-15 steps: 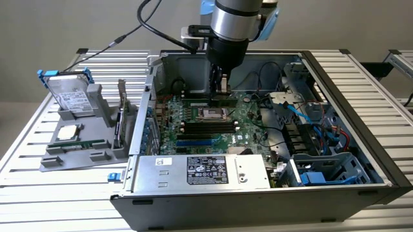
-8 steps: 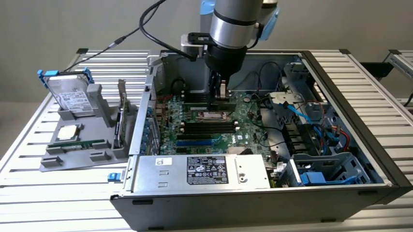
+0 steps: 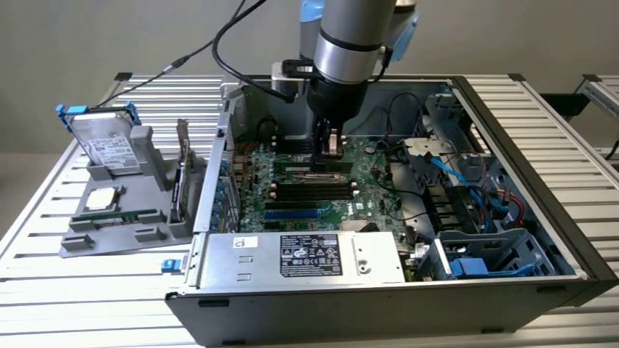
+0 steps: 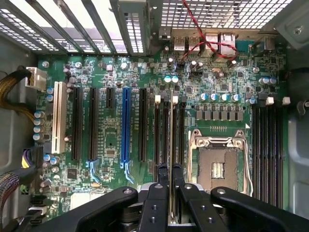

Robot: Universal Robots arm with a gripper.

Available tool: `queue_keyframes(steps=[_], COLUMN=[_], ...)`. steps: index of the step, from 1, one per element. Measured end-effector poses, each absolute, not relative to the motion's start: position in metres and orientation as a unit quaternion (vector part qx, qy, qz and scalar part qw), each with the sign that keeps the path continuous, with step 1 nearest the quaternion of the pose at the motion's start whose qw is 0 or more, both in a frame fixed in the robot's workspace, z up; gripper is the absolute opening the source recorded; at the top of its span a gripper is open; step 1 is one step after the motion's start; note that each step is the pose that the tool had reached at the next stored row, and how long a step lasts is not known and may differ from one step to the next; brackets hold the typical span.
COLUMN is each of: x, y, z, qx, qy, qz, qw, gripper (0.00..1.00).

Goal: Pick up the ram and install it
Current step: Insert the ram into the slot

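My gripper [image 3: 332,148] reaches down into the open computer case [image 3: 541,167], just above the motherboard [image 3: 320,192]. It is shut on the ram [image 4: 170,145], a thin green stick seen edge-on between the two black fingers [image 4: 159,188]. The ram hangs over the black memory slots [image 4: 161,130] beside the empty processor socket [image 4: 217,166]. Whether its lower edge touches a slot cannot be told. In the exterior view the held ram [image 3: 334,141] shows as a narrow strip between the fingers.
A grey holder [image 3: 116,225] on the exterior view's left carries a silver hard drive in a blue frame [image 3: 101,141], a square processor chip [image 3: 101,197] and an upright board [image 3: 182,167]. The power supply [image 3: 309,257], blue drive bays [image 3: 483,257] and loose cables [image 3: 425,152] crowd the case.
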State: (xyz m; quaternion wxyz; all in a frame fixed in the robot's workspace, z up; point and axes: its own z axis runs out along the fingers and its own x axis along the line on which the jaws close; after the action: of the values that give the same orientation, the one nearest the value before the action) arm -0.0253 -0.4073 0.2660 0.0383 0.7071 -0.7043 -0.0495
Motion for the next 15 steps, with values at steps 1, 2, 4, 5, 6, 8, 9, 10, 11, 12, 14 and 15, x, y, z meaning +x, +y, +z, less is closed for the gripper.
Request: queue_keyframes(steps=[1,2,4,5,6,8,9,10,11,12,14,15], x=[-0.025,-0.025,-0.025,-0.025,-0.025,-0.025,-0.025,-0.025,-0.025,-0.025,-0.025,-0.025], y=[-0.407,-0.407,-0.407,-0.407,-0.407,-0.407,-0.407,-0.407,-0.407,-0.407,-0.407,-0.407], z=[0.264,0.262,0.259,0.257,0.255,0.251,0.25,0.248,0.246,0.244,0.241,0.239], qx=[0.707,0.707,0.707,0.707,0.707,0.707,0.707,0.707,0.707,0.707,0.707,0.707], qy=[-0.704,-0.704,-0.704,-0.704,-0.704,-0.704,-0.704,-0.704,-0.704,-0.704,-0.704,-0.704], qz=[-0.05,-0.05,-0.05,-0.05,-0.05,-0.05,-0.05,-0.05,-0.05,-0.05,-0.049,-0.049], qw=[0.038,0.038,0.038,0.038,0.038,0.038,0.038,0.038,0.038,0.038,0.038,0.038], gripper=[0.14,0.14,0.14,0.14,0.14,0.14,0.14,0.14,0.14,0.14,0.14,0.14])
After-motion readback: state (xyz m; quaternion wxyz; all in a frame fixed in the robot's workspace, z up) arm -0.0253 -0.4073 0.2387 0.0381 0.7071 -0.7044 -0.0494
